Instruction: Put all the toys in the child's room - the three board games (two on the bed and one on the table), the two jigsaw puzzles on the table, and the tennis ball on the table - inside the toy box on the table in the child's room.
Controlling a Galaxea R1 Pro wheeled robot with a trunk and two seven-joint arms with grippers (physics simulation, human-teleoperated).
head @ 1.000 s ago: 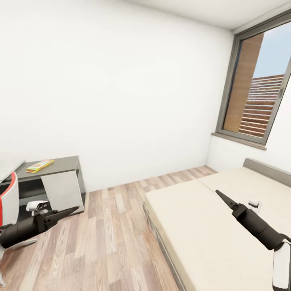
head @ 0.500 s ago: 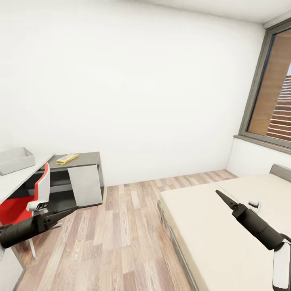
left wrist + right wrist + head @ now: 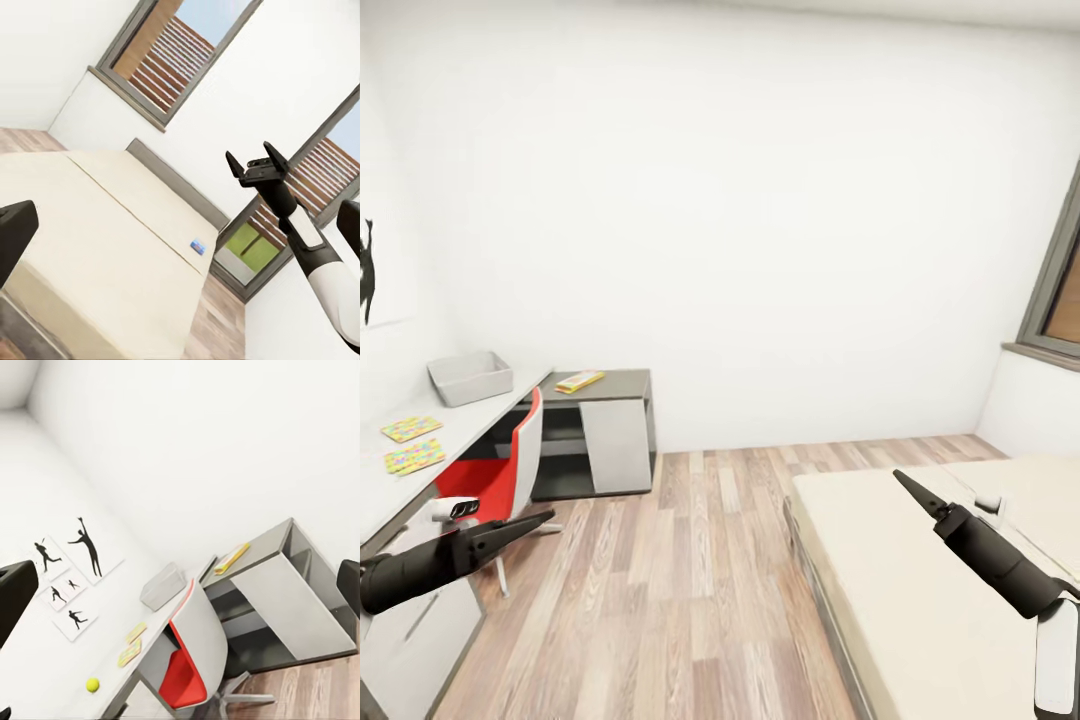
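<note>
The room has white walls and a wood floor [image 3: 690, 590]. In the head view, a long grey tabletop [image 3: 430, 460] runs down the left side of the frame. A red and white chair [image 3: 495, 475] stands just beside it.

On the tabletop there are two jigsaw puzzles [image 3: 412, 443] near the left edge of the frame. One grey toy box [image 3: 470, 377] sits further back. One yellow board game [image 3: 580, 381] lies on the low dark part, right of the toy box. In the right wrist view, one tennis ball [image 3: 92, 685] rests on the tabletop at the lower left. Black figure pictures [image 3: 71, 574] hang on the wall above it.

The left tool [image 3: 540, 518] hangs at the lower left, over the floor, with its tips spread apart. It is well apart from the toys.

A wide beige bed [image 3: 920, 600] is at the lower right. A window [image 3: 1060, 290] is at the right edge. The right tool [image 3: 905, 483] hangs over the bed, empty; the left wrist view shows its tips [image 3: 234, 163] spread. One small blue board game [image 3: 198, 245] lies on the bed, well apart from it.
</note>
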